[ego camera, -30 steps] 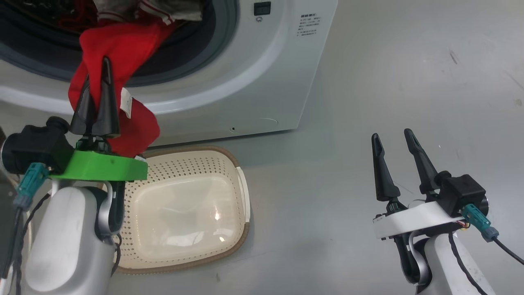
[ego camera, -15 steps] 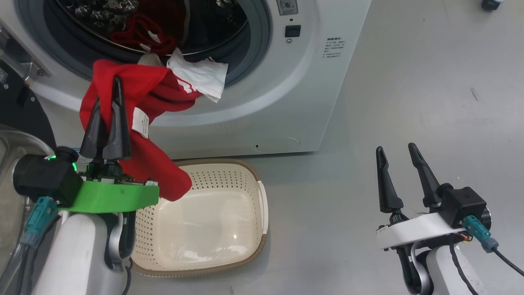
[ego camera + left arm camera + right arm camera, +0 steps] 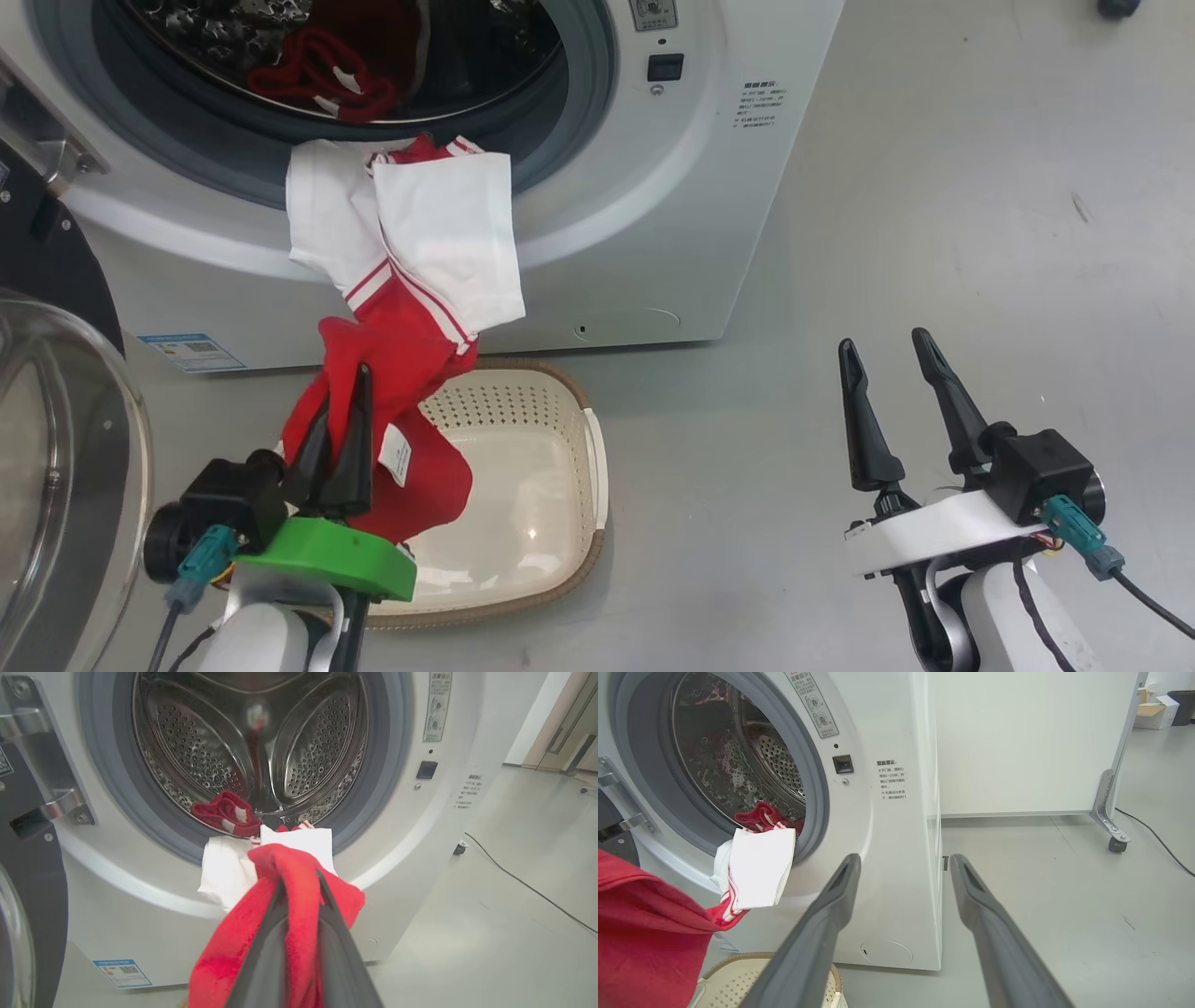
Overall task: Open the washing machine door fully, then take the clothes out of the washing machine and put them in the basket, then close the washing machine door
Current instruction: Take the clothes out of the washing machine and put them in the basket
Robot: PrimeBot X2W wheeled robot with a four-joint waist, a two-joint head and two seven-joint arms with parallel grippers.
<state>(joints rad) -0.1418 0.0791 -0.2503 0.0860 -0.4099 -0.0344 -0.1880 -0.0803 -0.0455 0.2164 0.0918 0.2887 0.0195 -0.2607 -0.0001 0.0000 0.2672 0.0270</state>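
With the left gripper [image 3: 344,392] clamped on the red garment [image 3: 411,327] and the right gripper [image 3: 882,341] apart, the white end [image 3: 448,233] draped over the washing machine [image 3: 653,233] rim may snag and miss the basket [image 3: 597,467].

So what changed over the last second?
Left end effector, shut on the red garment, pulled it down and back from the washing machine toward the basket; its white part now hangs out over the grey ring. Right end effector, open, and basket stayed put.
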